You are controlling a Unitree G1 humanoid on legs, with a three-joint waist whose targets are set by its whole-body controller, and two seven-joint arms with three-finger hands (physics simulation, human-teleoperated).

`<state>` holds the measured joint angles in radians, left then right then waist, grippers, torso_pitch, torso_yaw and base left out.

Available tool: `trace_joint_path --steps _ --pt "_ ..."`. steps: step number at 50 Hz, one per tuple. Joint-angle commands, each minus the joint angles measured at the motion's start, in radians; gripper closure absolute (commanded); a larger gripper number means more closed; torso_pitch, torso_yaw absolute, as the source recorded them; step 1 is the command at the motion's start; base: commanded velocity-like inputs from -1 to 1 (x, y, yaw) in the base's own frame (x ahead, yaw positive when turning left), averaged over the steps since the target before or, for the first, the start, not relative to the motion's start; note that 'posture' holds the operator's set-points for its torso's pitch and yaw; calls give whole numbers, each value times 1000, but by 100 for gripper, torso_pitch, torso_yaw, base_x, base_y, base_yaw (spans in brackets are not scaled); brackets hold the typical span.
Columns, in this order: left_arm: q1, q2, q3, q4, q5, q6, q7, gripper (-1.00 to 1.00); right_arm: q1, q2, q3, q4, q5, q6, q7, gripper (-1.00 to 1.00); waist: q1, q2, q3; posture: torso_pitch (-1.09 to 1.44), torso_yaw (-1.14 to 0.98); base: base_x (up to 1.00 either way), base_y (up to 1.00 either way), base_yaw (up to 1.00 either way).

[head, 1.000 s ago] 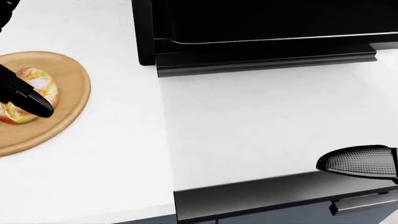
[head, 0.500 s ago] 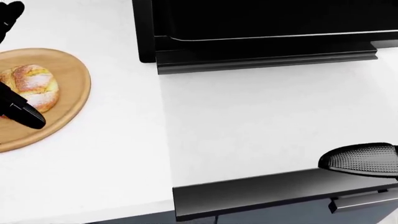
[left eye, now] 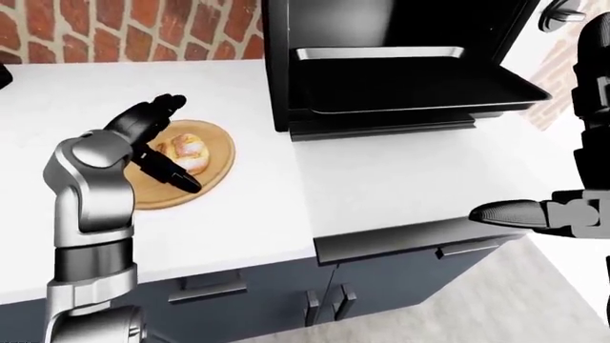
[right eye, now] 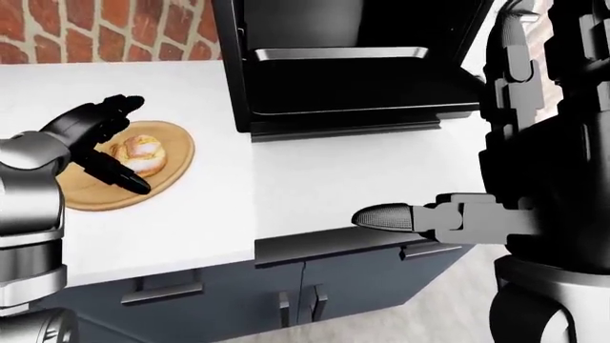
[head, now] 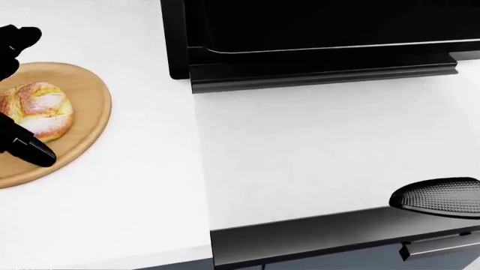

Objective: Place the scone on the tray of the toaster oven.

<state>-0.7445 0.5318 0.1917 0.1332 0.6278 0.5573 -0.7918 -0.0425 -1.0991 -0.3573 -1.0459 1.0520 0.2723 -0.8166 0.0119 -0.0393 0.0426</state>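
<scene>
Since a second ago the left hand (left eye: 152, 139) has drawn off the scone (head: 41, 109): one dark finger then lay across the bun, now it sits just below it and another shows above, fingers spread about it, not closed. Scone rests on the round wooden board (head: 86, 132) near the left edge of the worktop (head: 300, 146), whole top now uncovered in the head view. Right hand (right eye: 386, 216) hangs off the near edge at the right, well apart from everything; only one rounded finger shows in the head view, but the eye views show more of the hand. Toaster oven (left eye: 381, 43) stands at the far edge, door down, its dark tray (left eye: 420, 89) pulled out and bare. Step in hand, as I judge it: getting a grip on the scone. To do it well, bring the fingers down on both sides of the bun at its widest part and close gently; it is soft and crumbly-looking, and a pinch on the crust could tear it or roll it off the board. Lift straight up before moving across. Room: open white worktop between board and oven, nothing lying in the path. Oven's left wall stands near the board's right rim, so the carry must swing round toward the near edge and come in over the tray's lip, not clip the wall or the lowered door.
</scene>
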Motion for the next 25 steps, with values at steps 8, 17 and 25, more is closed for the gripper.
trace_joint_path --steps 8,17,25 --pt "-16 12 10 -33 17 -27 10 -46 8 -20 -43 -1 -10 -35 1 -100 0 2 -17 0 0 0 0 0" --pt "-19 11 8 -33 26 -27 -3 -25 -33 -23 -30 -1 5 -14 -12 -100 1 1 -18 0 0 0 0 0" --pt "-24 8 5 -24 33 -34 -7 -4 -40 -26 -38 -1 15 -7 -12 -100 0 2 -21 0 0 0 0 0"
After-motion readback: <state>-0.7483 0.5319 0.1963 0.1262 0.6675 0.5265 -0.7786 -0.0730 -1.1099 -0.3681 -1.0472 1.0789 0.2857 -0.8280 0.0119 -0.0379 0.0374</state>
